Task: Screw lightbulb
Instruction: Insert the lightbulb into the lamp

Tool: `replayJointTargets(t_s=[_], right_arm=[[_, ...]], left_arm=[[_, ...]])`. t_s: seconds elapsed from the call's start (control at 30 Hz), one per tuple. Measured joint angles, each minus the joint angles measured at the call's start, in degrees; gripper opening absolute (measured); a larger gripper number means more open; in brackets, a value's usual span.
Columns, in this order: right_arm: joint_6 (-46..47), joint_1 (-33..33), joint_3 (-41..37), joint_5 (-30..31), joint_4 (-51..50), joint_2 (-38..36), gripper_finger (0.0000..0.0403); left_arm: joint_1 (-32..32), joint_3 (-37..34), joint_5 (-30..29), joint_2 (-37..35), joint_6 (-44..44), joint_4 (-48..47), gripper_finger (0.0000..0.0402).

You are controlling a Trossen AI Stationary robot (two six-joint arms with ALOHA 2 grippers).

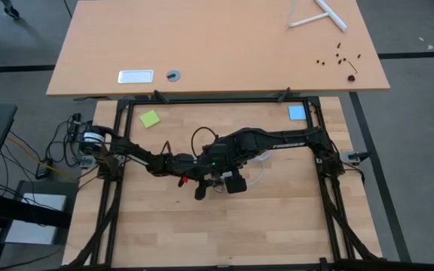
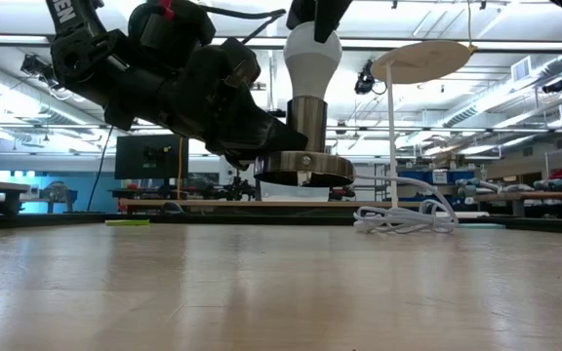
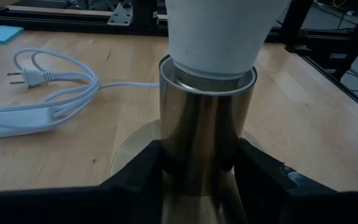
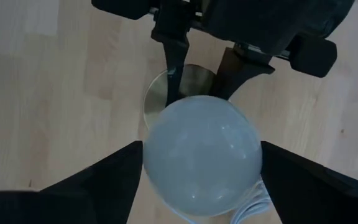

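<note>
The white frosted lightbulb (image 2: pixel 312 54) stands upright with its narrow end down in the shiny metal socket tube (image 2: pixel 308 122), which rises from a round disc base (image 2: pixel 305 168). My left gripper (image 3: pixel 197 180) reaches in nearly level and is shut on the tube. My right gripper (image 4: pixel 201 163) hangs above, pointing down, its fingers on either side of the bulb's round top (image 4: pixel 201 155). In the high view both grippers meet at the table's middle, left (image 1: pixel 204 179) and right (image 1: pixel 226 179), and hide the bulb. My left gripper pinches the socket's metal tube low down (image 3: pixel 197 165), just above the disc base, one finger (image 3: pixel 143 171) on each side. The fingers come nearly level from the table's left. The socket stands upright, and in the low view its base shows above the table top. My right gripper is closing on the bulb's widest part with its two fingers (image 4: pixel 120 171), one on each side. The fingers come from above, pointing down. The bulb stands upright with its narrow end inside the socket (image 3: pixel 207 74).
The socket's white cord with plug and switch (image 3: pixel 42 93) lies coiled on the table toward the right (image 1: pixel 258 162). A green note (image 1: pixel 150 119) and a blue note (image 1: pixel 297 113) lie at the far edge. A second tabletop (image 1: pixel 217 45) lies beyond.
</note>
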Motion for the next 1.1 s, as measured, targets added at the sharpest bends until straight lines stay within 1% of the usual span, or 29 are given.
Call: replayJointTargets(t_s=[0.1, 0.2, 0.5, 0.83, 1.03, 1.1], right_arm=[[0.6, -0.1, 0.0, 0.0, 0.1, 0.0, 0.0297], [2.0, -0.1, 0.0, 0.0, 0.1, 0.0, 0.0287], [10.4, -0.8, 0.0, -0.1, -0.4, 0.0, 0.0291], [29.3, -1.7, 0.0, -0.4, -1.1, 0.0, 0.029], [44.8, -2.5, 0.0, -0.9, -1.1, 0.0, 0.0292], [47.3, -2.8, 0.0, -1.5, -1.2, 0.0, 0.0294]], left_arm=[[0.0, 0.0, 0.0, 0.0, 0.0, 0.0, 0.0159], [0.0, 0.0, 0.0, 0.0, 0.0, 0.0, 0.0159], [0.0, 0.0, -0.2, 0.0, 0.0, 0.1, 0.0159], [0.0, 0.0, -2.0, 0.0, 0.2, 0.1, 0.0159], [0.0, 0.0, -2.1, 0.0, 0.2, 0.1, 0.0159], [0.0, 0.0, -2.2, 0.0, 0.3, 0.1, 0.0159]])
